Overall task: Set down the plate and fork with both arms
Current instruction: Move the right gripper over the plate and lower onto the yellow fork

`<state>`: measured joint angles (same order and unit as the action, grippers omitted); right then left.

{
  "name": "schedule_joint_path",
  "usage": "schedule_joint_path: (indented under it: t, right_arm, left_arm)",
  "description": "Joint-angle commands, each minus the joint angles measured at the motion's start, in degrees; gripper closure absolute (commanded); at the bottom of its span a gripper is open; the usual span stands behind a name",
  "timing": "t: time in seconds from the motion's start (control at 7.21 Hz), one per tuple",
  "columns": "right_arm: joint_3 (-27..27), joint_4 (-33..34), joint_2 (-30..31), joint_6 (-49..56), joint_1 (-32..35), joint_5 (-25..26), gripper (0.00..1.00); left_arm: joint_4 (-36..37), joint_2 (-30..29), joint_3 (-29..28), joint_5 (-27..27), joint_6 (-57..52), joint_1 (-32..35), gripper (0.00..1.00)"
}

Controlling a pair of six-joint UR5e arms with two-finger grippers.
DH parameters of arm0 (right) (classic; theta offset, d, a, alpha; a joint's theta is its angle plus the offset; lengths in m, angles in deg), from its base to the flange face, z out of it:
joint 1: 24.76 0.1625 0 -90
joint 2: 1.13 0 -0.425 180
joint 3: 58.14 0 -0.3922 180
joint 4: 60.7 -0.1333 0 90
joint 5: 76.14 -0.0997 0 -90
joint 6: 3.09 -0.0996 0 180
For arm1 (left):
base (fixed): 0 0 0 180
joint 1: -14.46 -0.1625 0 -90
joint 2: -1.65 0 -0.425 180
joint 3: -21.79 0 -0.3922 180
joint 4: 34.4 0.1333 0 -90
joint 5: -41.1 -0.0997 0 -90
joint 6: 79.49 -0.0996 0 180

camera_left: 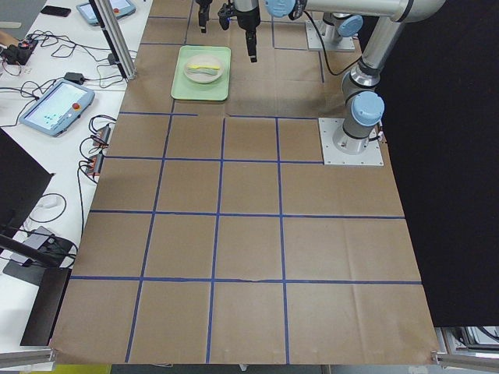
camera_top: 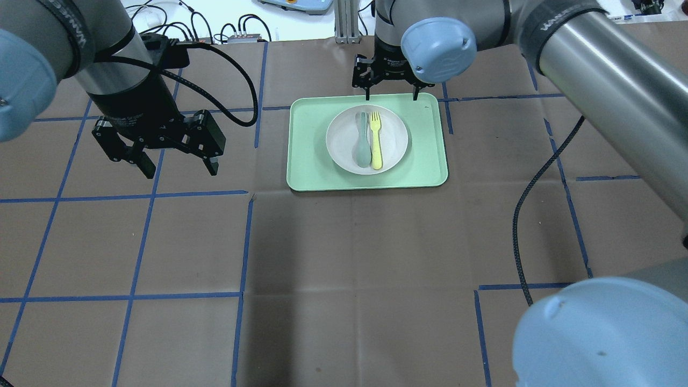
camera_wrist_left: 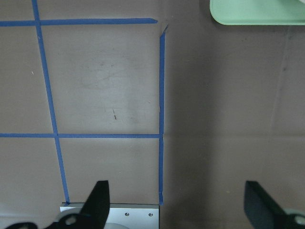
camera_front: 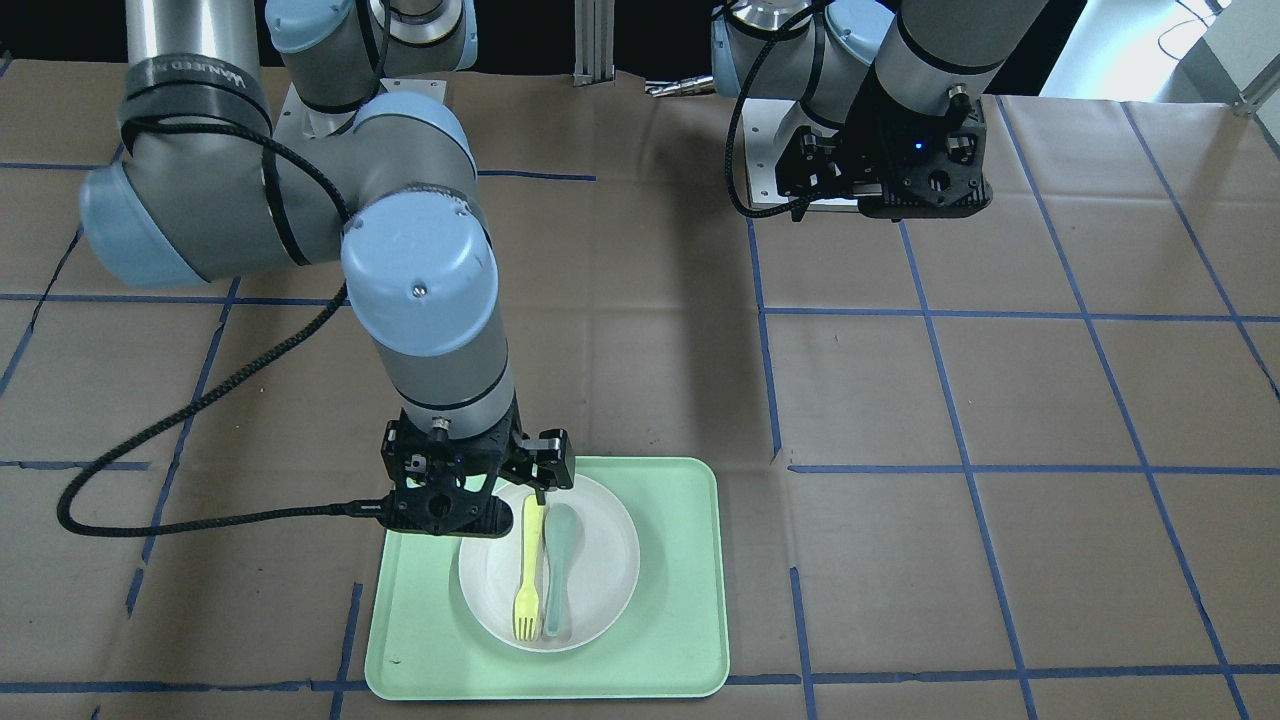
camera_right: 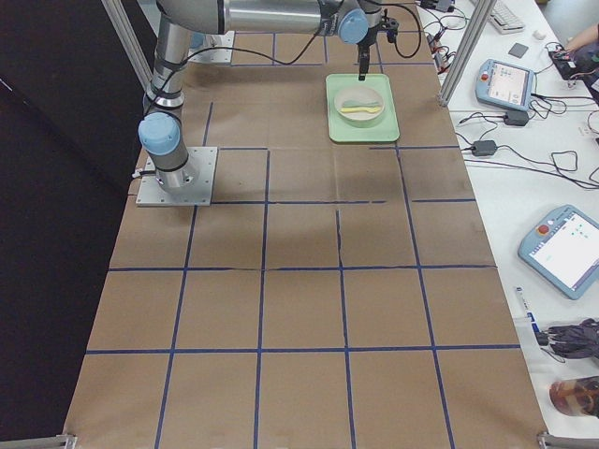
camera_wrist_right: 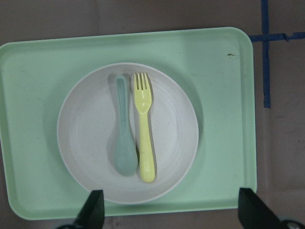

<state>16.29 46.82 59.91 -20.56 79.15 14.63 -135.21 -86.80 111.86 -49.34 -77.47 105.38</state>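
Note:
The off-white plate (camera_top: 395, 137) sits in the middle of the mint-green tray (camera_top: 312, 161). The pale-yellow fork (camera_top: 376, 142) lies on the plate, tines away from the robot, next to a grey-green spoon (camera_top: 363, 145). My right gripper (camera_top: 391, 97) hangs open and empty high above the tray; its wrist view looks straight down on plate (camera_wrist_right: 86, 133), fork (camera_wrist_right: 144, 129) and spoon (camera_wrist_right: 123, 138). My left gripper (camera_top: 161, 161) is open and empty over bare table, well left of the tray. In the front-facing view the right gripper (camera_front: 465, 505) hides the plate's (camera_front: 600, 560) robot-side edge.
The table is covered in brown paper with a blue tape grid. The tray's corner (camera_wrist_left: 257, 12) shows at the top right of the left wrist view. A black cable (camera_top: 529, 215) hangs from the right arm. Tablets and wires lie beyond the table's far edge.

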Motion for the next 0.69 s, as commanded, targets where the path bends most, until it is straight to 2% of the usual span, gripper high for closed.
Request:
schedule_joint_path:
  t: [0.0,0.14,0.28,0.42,0.55]
  right_arm:
    - [3.16,3.99,-3.19,-0.11,0.06,0.11,0.01]
    - [7.01,11.67,-3.38,-0.63,-0.29,0.28,0.0]
    - [9.13,15.14,-3.38,-0.55,-0.12,0.46,0.0]
    - [9.16,15.26,-3.72,-0.63,-0.03,0.54,0.1]
    - [8.98,15.44,-4.6,-0.64,0.06,0.46,0.26]
  left_arm:
    - [3.05,0.82,-1.38,0.0,-0.08,-0.04,0.01]
    - [6.21,0.3,-1.39,0.0,-0.09,-0.04,0.01]
    - [8.85,-0.57,-1.91,0.0,-0.78,-0.04,0.01]
    - [15.75,-0.75,-0.26,0.78,-0.01,-0.04,0.01]
    - [23.04,-0.15,0.97,0.62,-1.3,-0.04,0.04]
